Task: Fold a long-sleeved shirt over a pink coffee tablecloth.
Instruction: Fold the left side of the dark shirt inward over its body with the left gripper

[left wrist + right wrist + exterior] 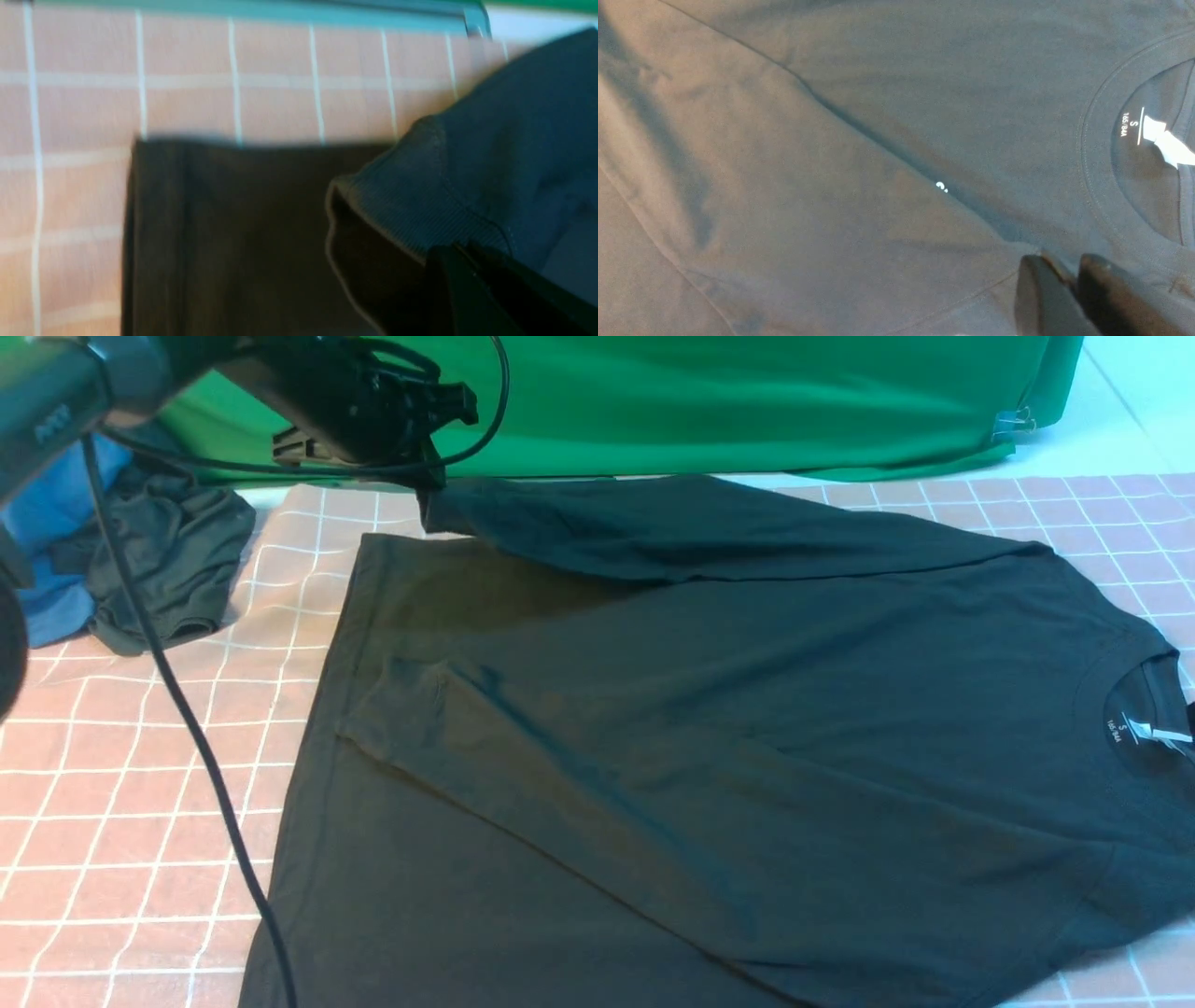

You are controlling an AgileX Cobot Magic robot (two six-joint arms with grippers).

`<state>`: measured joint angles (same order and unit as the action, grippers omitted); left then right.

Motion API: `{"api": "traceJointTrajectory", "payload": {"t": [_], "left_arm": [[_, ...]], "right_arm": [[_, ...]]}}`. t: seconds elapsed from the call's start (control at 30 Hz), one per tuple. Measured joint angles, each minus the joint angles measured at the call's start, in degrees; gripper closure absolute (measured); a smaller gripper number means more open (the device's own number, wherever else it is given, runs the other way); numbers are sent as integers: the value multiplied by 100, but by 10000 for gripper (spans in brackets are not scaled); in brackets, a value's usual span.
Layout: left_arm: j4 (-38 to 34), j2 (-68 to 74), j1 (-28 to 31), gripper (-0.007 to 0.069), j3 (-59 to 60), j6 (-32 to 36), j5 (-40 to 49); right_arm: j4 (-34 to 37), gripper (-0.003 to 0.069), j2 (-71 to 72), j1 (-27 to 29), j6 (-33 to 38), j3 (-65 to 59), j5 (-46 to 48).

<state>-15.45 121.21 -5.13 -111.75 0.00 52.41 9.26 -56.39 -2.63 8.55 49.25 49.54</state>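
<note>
The long-sleeved shirt [747, 709] lies dark and wide over the pink coffee tablecloth [140, 784], its hem side toward the left and its neck at the right, where the front view's edge cuts it off. Pink grid shows along the shirt's left side, and more of it past the far right shoulder. Beyond the far side hangs a green cloth [747, 401], and at the far left a blue garment [56, 551] and a dark grey garment [173, 551] sit bunched together, apart from the shirt.

The left wrist view looks into the sleeve's open cuff [411, 205] — something the front view doesn't give me. The right wrist view shows part of the white neck label [1167, 140] and a scrap of white print [941, 186] in a crease, plus the right gripper [1057, 275], out of sight from the front.

The left arm reaches in from the left, angled down over the far side; the left gripper [429, 490] is closed on the cuff, with the sleeve held up off the cloth. The right gripper's fingertips stand slightly apart, above the shirt near the neck — whether they grip fabric, I can't tell.
</note>
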Motion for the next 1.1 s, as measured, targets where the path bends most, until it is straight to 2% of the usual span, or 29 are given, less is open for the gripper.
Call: {"api": "traceJointTrajectory", "payload": {"t": [0.2, 0.33, 0.57, 0.73, 0.9, 0.97, 1.0, 1.03, 1.07, 1.1], "left_arm": [[0, -216, 0, 611, 21, -43, 960], [62, -437, 0, 611, 239, -193, 1214], [68, -772, 0, 611, 995, -403, 951], [167, -437, 0, 599, 1158, -447, 580], [617, 27, 0, 473, 1158, -698, -51], [606, 222, 0, 394, 1158, -718, -301], [589, 241, 0, 388, 1158, -718, -316], [524, 378, 0, 330, 1158, -679, -380], [515, 393, 0, 325, 1158, -680, -380], [476, 520, 0, 282, 1158, -668, -405]], "right_arm": [[0, 515, 0, 0, -42, 0, 5], [0, 515, 0, 0, -73, 0, 5], [0, 515, 0, 0, -83, 0, 5], [0, 515, 0, 0, -83, 0, 5], [0, 515, 0, 0, -83, 0, 5], [0, 515, 0, 0, -83, 0, -22], [0, 515, 0, 0, -83, 0, -23], [0, 515, 0, 0, -83, 0, -60], [0, 515, 0, 0, -83, 0, -63], [0, 515, 0, 0, -83, 0, -89]]}}
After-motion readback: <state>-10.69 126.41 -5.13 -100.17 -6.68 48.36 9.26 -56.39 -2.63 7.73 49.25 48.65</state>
